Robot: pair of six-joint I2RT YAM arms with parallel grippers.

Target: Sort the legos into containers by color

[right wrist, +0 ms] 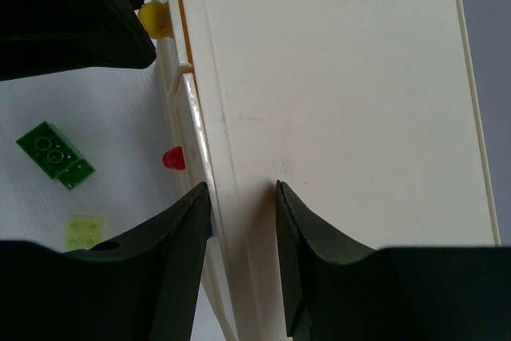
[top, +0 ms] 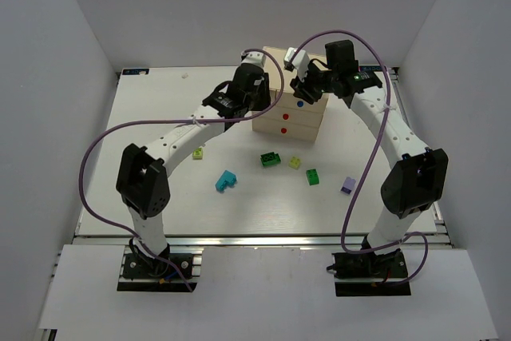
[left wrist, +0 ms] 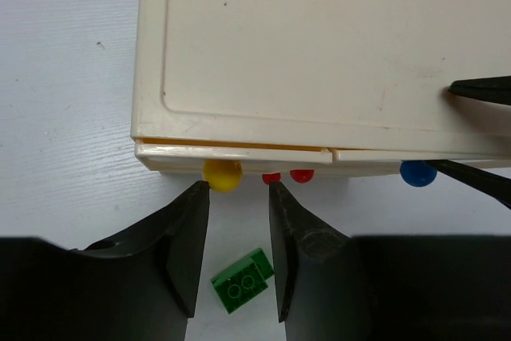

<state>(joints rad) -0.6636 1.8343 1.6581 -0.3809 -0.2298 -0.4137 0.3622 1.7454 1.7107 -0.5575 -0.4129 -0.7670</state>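
Note:
The cream chest (top: pixel 307 121) stands at the back centre, with a yellow knob (left wrist: pixel 221 174), two red knobs (left wrist: pixel 302 175) and a blue knob (left wrist: pixel 417 172). My left gripper (left wrist: pixel 234 193) is open just in front of the yellow knob, high above a dark green lego (left wrist: pixel 243 279). My right gripper (right wrist: pixel 239 197) is closed on the chest's top front edge (right wrist: pixel 231 117), one finger over the top and one in front by the blue knob. On the table lie lime-yellow (top: pixel 198 153), cyan (top: pixel 227 181), dark green (top: pixel 270 159), lime-yellow (top: pixel 295 162), green (top: pixel 313 176) and lavender (top: pixel 348 185) legos.
The yellow-knob drawer shows a thin orange gap along its top. White walls close in the table on the left, back and right. Both arms reach over the table's middle towards the chest.

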